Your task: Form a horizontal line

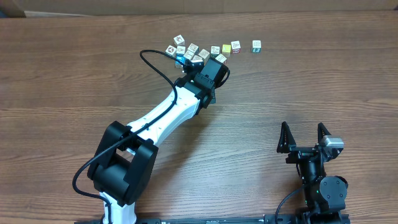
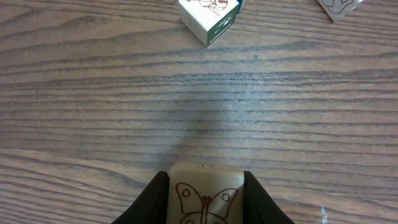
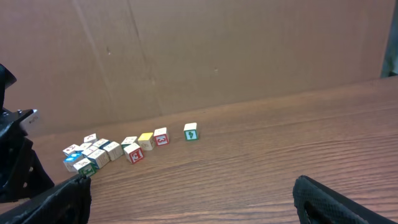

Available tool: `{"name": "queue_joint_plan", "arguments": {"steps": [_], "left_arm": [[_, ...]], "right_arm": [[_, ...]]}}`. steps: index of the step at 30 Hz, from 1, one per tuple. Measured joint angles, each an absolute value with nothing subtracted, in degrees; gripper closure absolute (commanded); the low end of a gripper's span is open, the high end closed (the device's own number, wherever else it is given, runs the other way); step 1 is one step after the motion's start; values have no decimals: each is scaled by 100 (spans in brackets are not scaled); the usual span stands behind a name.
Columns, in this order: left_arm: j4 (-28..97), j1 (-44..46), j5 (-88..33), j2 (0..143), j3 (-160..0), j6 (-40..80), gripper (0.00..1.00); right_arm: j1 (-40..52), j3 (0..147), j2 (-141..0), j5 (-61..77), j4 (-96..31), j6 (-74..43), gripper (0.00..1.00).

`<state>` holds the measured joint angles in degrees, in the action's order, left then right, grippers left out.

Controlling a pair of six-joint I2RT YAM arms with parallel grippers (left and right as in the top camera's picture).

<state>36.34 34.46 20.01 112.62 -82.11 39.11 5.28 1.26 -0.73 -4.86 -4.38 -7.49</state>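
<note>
Cream wood with a butterfly drawn on it: the butterfly cube (image 2: pixel 205 200) sits pinched between the narrowed fingers of my left gripper (image 2: pixel 206 178). The horizontal line (image 1: pixel 236 46) runs side to side just beyond that hand. My right gripper (image 1: pixel 303 128), spread wide, is well apart from it. The overhead and right wrist views show the line; only my left wrist view shows the grip.

Brown wood-grain table (image 1: pixel 311 81), plain tan board wall (image 3: pixel 217 56) just behind.

Horizontal line (image 1: pixel 236 46) of tiny picture cubes lies far back on bench (image 1: pixel 311 81), roughly straight, with the rightmost teal-faced cube (image 1: pixel 256 45) apart.
</note>
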Motion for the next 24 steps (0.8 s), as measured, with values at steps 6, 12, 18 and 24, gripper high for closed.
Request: {"name": "queue_joint_plan", "arguments": {"steps": [6, 12, 18, 24], "left_arm": [[3452, 3435, 2003, 11262, -8211, 3911, 78], [3444, 3413, 2001, 11264, -8211, 3911, 81], [3426, 3391, 2021, 11478, -8211, 3911, 79], [3430, 3376, 2027, 11677, -8202, 3931, 79]], "right_arm": [[528, 126, -73, -486, -438, -746, 0], [528, 126, -73, -484, -436, -744, 0], [530, 126, -73, -486, -434, -746, 0], [530, 126, -73, -484, -436, -746, 0]]}}
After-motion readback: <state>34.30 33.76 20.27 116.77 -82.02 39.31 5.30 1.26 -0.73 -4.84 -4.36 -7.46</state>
